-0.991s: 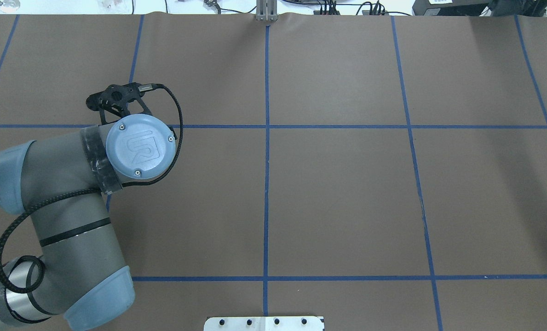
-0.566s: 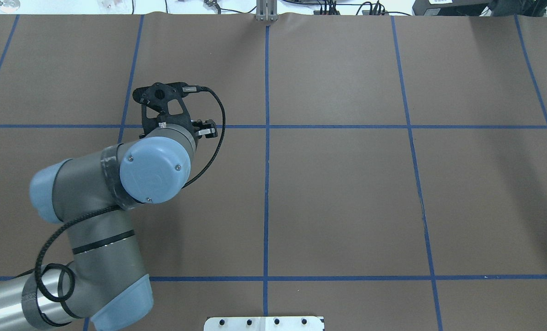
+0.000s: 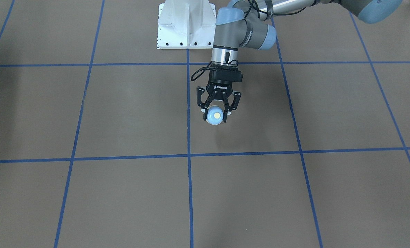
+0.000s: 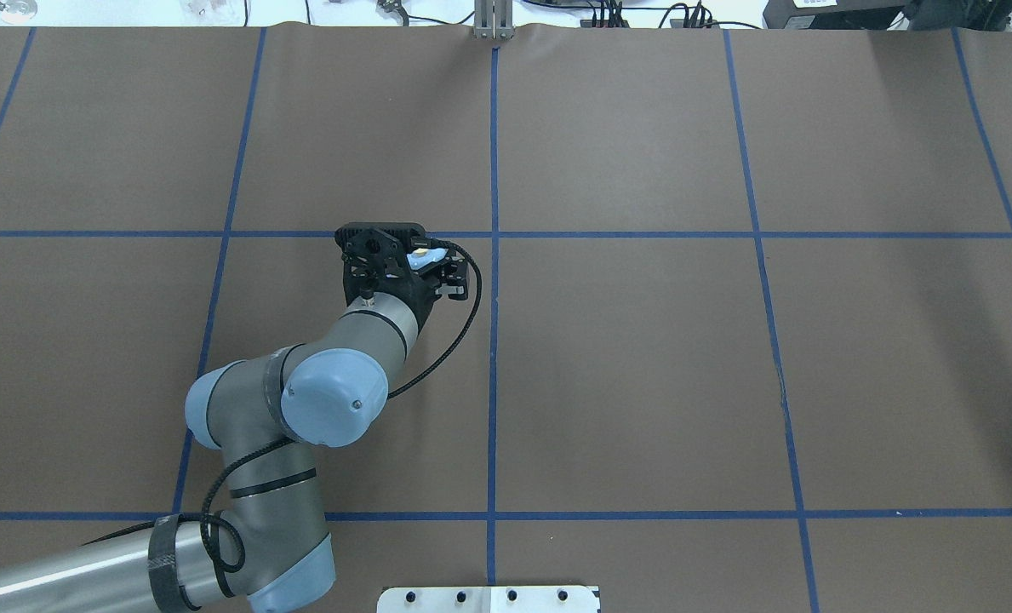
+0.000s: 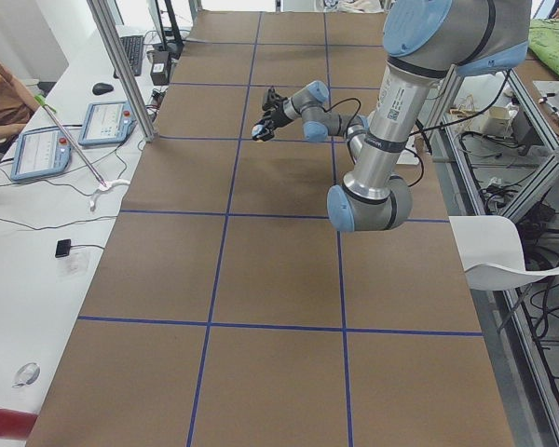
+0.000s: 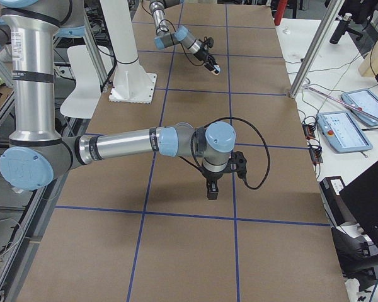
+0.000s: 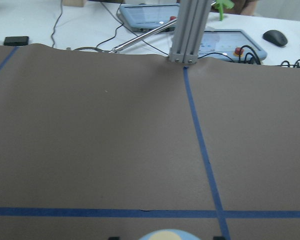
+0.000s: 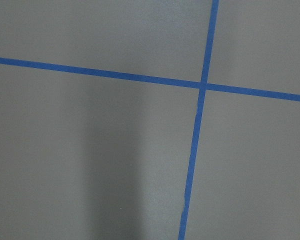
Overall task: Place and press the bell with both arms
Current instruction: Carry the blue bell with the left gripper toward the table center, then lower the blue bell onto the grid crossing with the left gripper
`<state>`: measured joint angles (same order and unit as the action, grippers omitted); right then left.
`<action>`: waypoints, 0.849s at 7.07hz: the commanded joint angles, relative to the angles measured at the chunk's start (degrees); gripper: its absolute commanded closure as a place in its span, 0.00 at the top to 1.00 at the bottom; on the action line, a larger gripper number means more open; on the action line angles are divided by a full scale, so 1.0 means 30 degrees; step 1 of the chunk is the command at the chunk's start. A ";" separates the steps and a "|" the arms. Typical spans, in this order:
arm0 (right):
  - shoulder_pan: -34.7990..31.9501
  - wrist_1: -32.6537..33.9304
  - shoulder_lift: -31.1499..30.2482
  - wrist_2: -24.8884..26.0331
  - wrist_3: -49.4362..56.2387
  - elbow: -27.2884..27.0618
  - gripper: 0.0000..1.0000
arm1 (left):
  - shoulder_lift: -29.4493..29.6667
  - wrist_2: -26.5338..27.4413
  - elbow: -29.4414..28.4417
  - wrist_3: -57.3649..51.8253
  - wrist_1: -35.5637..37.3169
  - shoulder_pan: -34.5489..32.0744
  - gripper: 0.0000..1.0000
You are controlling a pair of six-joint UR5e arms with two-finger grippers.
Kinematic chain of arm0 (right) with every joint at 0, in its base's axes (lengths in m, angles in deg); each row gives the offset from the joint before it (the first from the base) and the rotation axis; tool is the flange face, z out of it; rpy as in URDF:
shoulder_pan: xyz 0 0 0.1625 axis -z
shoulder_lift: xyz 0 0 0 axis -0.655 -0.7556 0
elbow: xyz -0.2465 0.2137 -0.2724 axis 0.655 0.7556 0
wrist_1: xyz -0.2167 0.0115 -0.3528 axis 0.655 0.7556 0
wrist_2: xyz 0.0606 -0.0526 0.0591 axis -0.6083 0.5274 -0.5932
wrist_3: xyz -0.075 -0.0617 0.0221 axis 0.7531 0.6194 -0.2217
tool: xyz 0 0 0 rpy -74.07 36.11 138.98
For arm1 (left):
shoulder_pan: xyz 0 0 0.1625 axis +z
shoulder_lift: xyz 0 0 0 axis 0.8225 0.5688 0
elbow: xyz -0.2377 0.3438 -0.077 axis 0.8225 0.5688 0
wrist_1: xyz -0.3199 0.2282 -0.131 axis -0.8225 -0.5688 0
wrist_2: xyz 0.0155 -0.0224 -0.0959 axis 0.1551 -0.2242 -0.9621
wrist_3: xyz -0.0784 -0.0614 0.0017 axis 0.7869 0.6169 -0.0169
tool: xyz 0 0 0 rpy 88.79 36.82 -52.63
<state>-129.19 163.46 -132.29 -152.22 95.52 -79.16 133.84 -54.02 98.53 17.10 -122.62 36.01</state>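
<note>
A: Brown gridded table (image 3: pixel 122 120); where was the bell (image 3: pixel 214 116)?
B: Off the surface, clamped between the left gripper (image 3: pixel 215 119)'s fingers, cream button facing outward. Behind it, the left arm (image 3: pixel 225 38) slanted down.
A: And the right gripper (image 6: pixel 211 190)?
B: Pointed straight down; its opening couldn't be judged.

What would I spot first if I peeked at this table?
A little light-blue bell with a cream button on top, pinched in the left gripper near the middle of the brown table. Bright blue tape lines cross the table and split it into big squares.
</note>
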 commanded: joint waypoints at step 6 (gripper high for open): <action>0.0009 -0.0006 0.0047 0.0001 0.0000 0.0218 1.00 | 0.4539 0.1266 -0.7290 -0.0360 -0.3220 0.0787 0.00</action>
<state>-129.17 163.44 -132.16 -152.21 95.52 -78.53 147.05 -50.41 77.57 16.03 -132.07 38.36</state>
